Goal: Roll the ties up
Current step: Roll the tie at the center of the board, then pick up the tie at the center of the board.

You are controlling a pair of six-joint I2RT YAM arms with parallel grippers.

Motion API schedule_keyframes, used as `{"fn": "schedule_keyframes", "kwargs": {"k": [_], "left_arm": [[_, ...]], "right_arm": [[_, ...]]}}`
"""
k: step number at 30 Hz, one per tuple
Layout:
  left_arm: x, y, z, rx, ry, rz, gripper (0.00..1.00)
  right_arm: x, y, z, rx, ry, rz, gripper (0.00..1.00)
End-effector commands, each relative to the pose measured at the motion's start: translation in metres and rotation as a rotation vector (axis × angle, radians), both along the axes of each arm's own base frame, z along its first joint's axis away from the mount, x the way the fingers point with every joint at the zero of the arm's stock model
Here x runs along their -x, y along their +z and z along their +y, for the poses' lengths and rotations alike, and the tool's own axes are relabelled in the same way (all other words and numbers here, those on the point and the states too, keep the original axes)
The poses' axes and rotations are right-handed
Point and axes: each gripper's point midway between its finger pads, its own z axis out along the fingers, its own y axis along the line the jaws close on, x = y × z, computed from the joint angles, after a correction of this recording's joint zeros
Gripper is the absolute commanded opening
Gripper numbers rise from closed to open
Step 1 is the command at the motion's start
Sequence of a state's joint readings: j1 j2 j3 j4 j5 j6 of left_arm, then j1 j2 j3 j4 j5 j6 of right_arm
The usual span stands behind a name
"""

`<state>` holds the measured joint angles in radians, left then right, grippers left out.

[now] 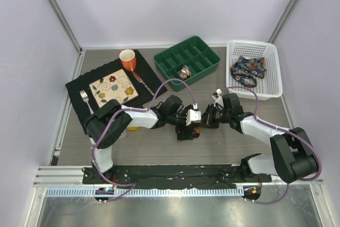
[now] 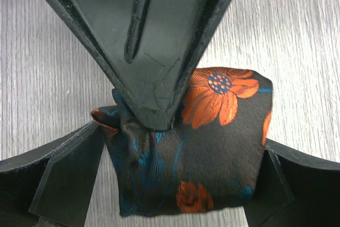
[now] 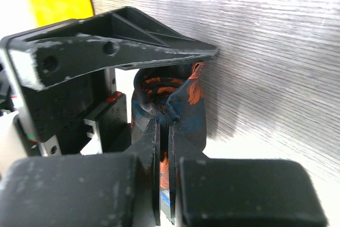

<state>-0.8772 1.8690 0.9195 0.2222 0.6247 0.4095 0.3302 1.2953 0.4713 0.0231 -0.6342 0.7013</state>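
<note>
Dark tie (image 2: 212,147), partly hidden

Leaves bare tabletop (image 1: 159,150) free at lower centre, blocked across the upper frame by placemat (image 1: 75,87), green tray (image 1: 204,73), white basket (image 1: 273,73).

I log placemat (image 1: 79,86), plate (image 1: 113,89), fork (image 1: 85,101) and orange mug (image 1: 127,59) far left; green tray (image 1: 201,74) upper centre, white basket (image 1: 271,70) far right.
</note>
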Motion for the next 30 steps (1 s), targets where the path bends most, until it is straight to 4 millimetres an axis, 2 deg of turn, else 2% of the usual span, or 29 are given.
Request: {"fn": "schedule_keyframes", "kwargs": {"k": [1, 7, 8, 9, 11, 12, 15, 17, 18, 20, 21, 23, 24, 26, 27, 28, 30], "left_arm": [[0.013, -0.035, 0.018, -0.112, 0.054, 0.096, 1.00], [0.010, -0.028, 0.011, -0.082, 0.053, 0.095, 0.97], [0.011, -0.027, 0.011, -0.082, 0.044, 0.093, 0.92], [0.011, -0.027, 0.011, -0.084, 0.040, 0.095, 0.79], [0.014, -0.029, 0.013, -0.096, 0.036, 0.108, 0.66], [0.014, -0.028, 0.014, -0.096, 0.036, 0.109, 0.55], [0.016, -0.028, 0.016, -0.092, 0.038, 0.118, 0.37], [0.017, -0.027, 0.016, -0.087, 0.036, 0.126, 0.35], [0.018, -0.026, 0.015, -0.085, 0.039, 0.131, 0.38], [0.016, -0.023, 0.014, -0.072, 0.046, 0.132, 0.54], [0.014, -0.020, 0.014, -0.057, 0.063, 0.147, 0.71], [0.008, -0.008, 0.014, -0.020, 0.092, 0.133, 0.96], [0.003, -0.005, 0.017, -0.019, 0.114, 0.128, 1.00], [-0.004, 0.008, 0.019, -0.010, 0.133, 0.121, 1.00], [-0.010, 0.013, 0.024, -0.009, 0.153, 0.125, 1.00], [-0.010, 0.015, 0.029, -0.021, 0.162, 0.144, 1.00], [-0.016, 0.026, 0.039, -0.017, 0.187, 0.144, 1.00]], "right_arm": [[-0.011, 0.032, 0.010, -0.048, 0.038, -0.088, 0.01], [-0.006, 0.027, 0.009, -0.044, 0.053, -0.072, 0.01], [-0.006, 0.026, 0.009, -0.043, 0.055, -0.072, 0.01], [-0.002, 0.023, 0.007, -0.033, 0.055, -0.047, 0.01], [0.000, 0.020, 0.006, -0.023, 0.057, -0.041, 0.01], [0.001, 0.019, 0.006, -0.021, 0.059, -0.041, 0.01], [0.004, 0.013, 0.004, -0.009, 0.056, -0.020, 0.01], [0.005, 0.011, 0.003, -0.004, 0.054, -0.020, 0.01], [0.003, 0.009, 0.002, 0.007, 0.045, -0.018, 0.01], [-0.003, 0.013, 0.001, 0.018, 0.034, -0.039, 0.01], [-0.005, 0.013, 0.000, 0.032, 0.025, -0.038, 0.01], [-0.014, 0.020, -0.001, 0.051, 0.027, -0.072, 0.01], [-0.015, 0.019, -0.004, 0.082, 0.020, -0.065, 0.01], [-0.027, 0.032, -0.006, 0.116, 0.020, -0.105, 0.01], [-0.026, 0.031, -0.010, 0.159, 0.043, -0.102, 0.01], [-0.040, 0.043, -0.012, 0.190, 0.026, -0.145, 0.01], [-0.044, 0.047, -0.016, 0.235, 0.041, -0.155, 0.01]]}}
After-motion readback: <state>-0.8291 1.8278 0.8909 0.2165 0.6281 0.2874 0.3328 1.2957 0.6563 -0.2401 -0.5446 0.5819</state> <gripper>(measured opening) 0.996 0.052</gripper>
